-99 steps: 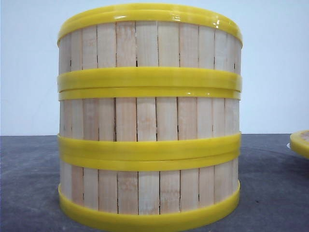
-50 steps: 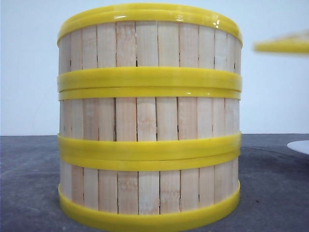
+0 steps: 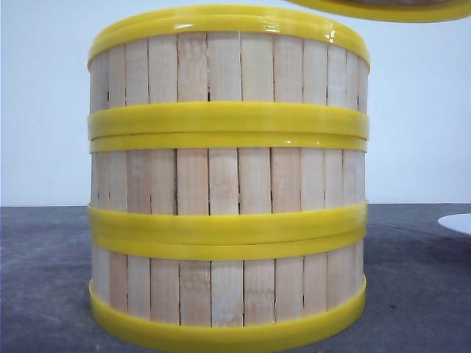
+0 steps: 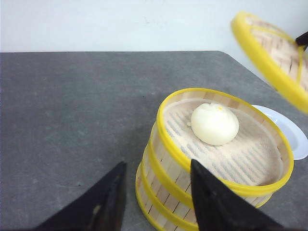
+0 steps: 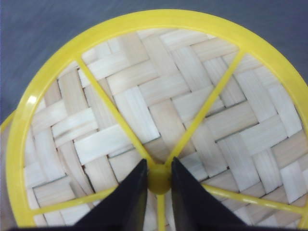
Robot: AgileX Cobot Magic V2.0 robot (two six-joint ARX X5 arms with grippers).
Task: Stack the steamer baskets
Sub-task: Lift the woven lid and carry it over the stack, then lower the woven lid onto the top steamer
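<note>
The stack of three baskets [image 3: 228, 184] stood on the grey table [image 4: 72, 120], filling the middle of the front view, its top tier uncovered. The lid [image 5: 144, 110] hung in the air at about one o'clock from the stack, clearly tilted and not touching it. My right gripper [image 5: 159, 168] was clenched on the small yellow knob [image 5: 159, 179] at the lid's hub. My left gripper [image 4: 157, 166] sat released and empty just beside the stack.

I judged the step to be capping the stack. To do it well, I would level the lid first, centre it over the top rim, then lower it straight so the yellow rims met all round. A tilted approach risked catching one edge and nudging the tiers. I would keep the left arm out of the lid's path.

The front view gave only a sliver of the lid's rim, but it showed the three tiers sitting square. The front and left wrist views showed the white plate [image 4: 293, 137] a little apart from the stack, at three o'clock, and the left wrist view alone showed the bun [image 4: 214, 124] inside the top basket. The right wrist view alone showed the grip on the knob.
</note>
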